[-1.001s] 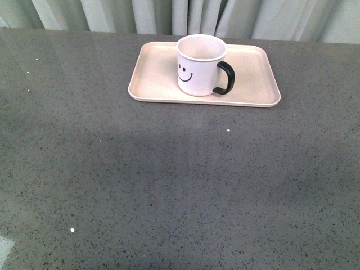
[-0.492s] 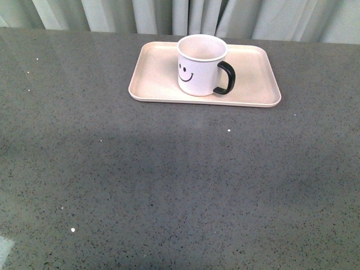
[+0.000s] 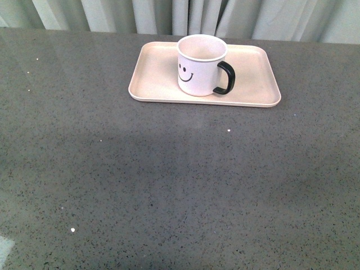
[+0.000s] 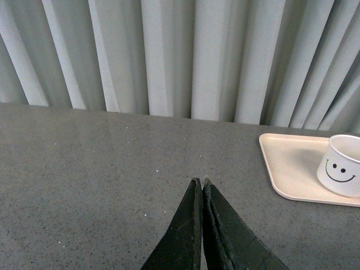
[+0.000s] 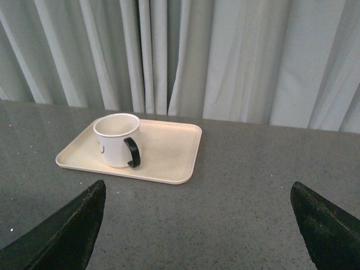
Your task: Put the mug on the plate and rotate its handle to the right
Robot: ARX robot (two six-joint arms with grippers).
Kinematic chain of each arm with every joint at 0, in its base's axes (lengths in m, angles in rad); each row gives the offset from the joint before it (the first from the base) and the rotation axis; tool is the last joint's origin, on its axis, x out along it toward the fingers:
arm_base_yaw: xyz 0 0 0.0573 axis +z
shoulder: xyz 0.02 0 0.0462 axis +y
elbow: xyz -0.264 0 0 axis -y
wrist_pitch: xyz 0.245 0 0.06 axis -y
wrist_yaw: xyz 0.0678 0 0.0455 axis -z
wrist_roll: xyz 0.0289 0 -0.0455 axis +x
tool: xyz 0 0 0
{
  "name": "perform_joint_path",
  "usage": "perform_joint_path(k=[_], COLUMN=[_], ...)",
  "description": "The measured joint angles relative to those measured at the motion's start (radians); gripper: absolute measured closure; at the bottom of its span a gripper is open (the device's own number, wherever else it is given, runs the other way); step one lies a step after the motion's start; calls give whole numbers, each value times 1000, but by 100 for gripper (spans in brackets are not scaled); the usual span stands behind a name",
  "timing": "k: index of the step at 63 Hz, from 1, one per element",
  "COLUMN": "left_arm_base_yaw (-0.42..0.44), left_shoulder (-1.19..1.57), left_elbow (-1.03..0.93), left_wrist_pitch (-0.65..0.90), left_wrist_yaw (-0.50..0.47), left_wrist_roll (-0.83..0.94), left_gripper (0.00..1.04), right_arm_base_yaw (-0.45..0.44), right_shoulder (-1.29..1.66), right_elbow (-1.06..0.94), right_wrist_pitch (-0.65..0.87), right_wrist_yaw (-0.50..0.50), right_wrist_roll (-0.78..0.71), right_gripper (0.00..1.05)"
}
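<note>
I see the mug (image 3: 201, 64) upright mid-plate (image 3: 253, 73) near the table's (image 3: 169, 185) far edge, handle (image 3: 226, 77) pointing right. The task looks done, hence left gripper (image 4: 201, 183) pinched closed and right gripper (image 5: 197, 184) spread wide, both empty.

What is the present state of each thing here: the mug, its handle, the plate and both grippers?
White cylindrical mug with black smiley face: upright on the plate, looks empty.
Glossy black C-shaped handle: points right in the front view.
Pale pink-beige rectangular plate: flat on the grey table, bears only the mug.
Left gripper: shut, holds nothing.
Right gripper: open, holds nothing.
</note>
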Motion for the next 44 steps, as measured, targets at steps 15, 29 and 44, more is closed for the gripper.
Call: perform_joint_path(k=[15,29,44], left_arm_base_yaw=[0,0,0], left_shoulder=[-108,-213,-274], left_elbow=[0,0,0], left_wrist_pitch=[-104,-209,-269], left_wrist_yaw=[0,0,0], left_wrist_roll=[0,0,0], left_gripper=[103,103,103], right_arm_base_yaw=[0,0,0], right_shoulder=[0,0,0], right_elbow=[0,0,0], right_wrist_pitch=[0,0,0], right_wrist_yaw=[0,0,0], right_wrist_roll=[0,0,0], right_gripper=[9,9,9])
